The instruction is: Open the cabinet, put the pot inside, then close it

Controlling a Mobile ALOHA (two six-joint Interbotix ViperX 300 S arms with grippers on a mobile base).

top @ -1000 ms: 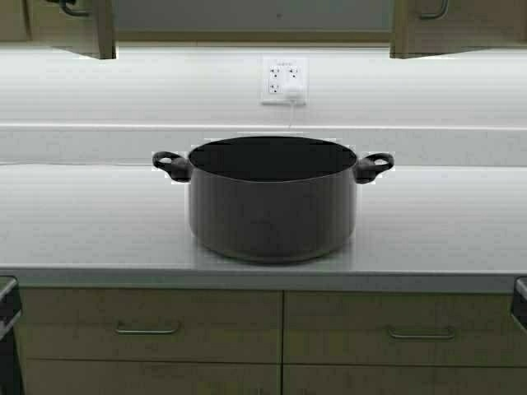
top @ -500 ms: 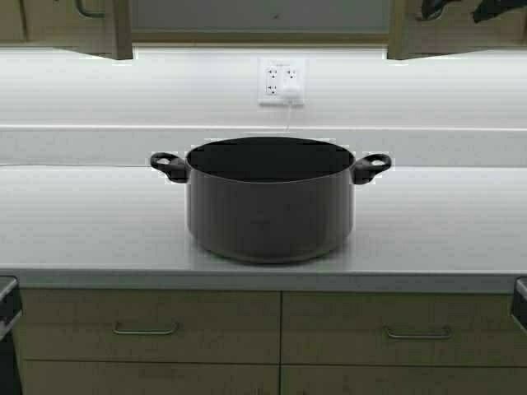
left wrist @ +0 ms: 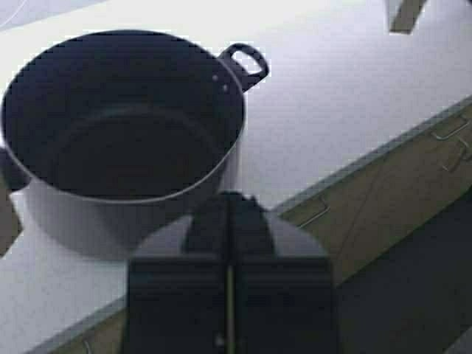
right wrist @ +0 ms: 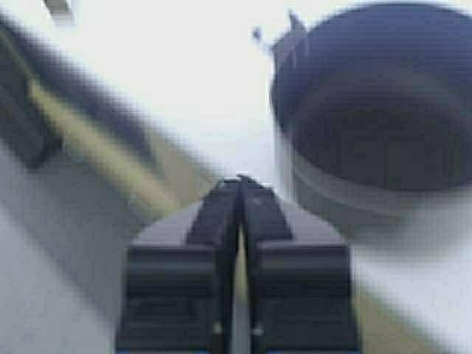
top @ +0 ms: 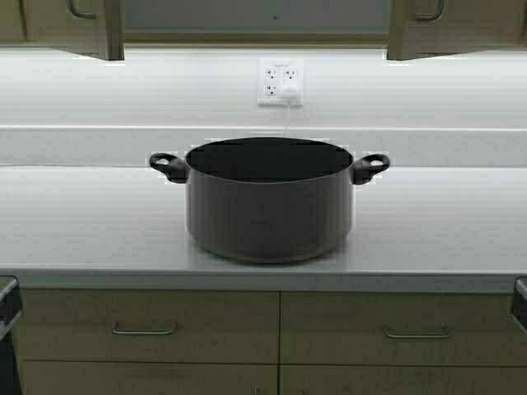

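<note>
In the high view the pot (top: 269, 200) is seen upright on the white surface (top: 90, 222), below the cabinet (top: 457, 29), whose two doors are swung apart at the upper corners; neither arm is shown.

In the left wrist view the left gripper (left wrist: 229, 214) is held in front of the pot's near side, fingers pressed together.

In the right wrist view the right gripper (right wrist: 240, 193) is likewise closed — held beside the pot.

The fingers should be spread first, then each loop handle taken evenly — so the pot is lifted level.

Pot (top: 269, 202) on counter (top: 82, 222), below cabinet (top: 82, 29)
</note>
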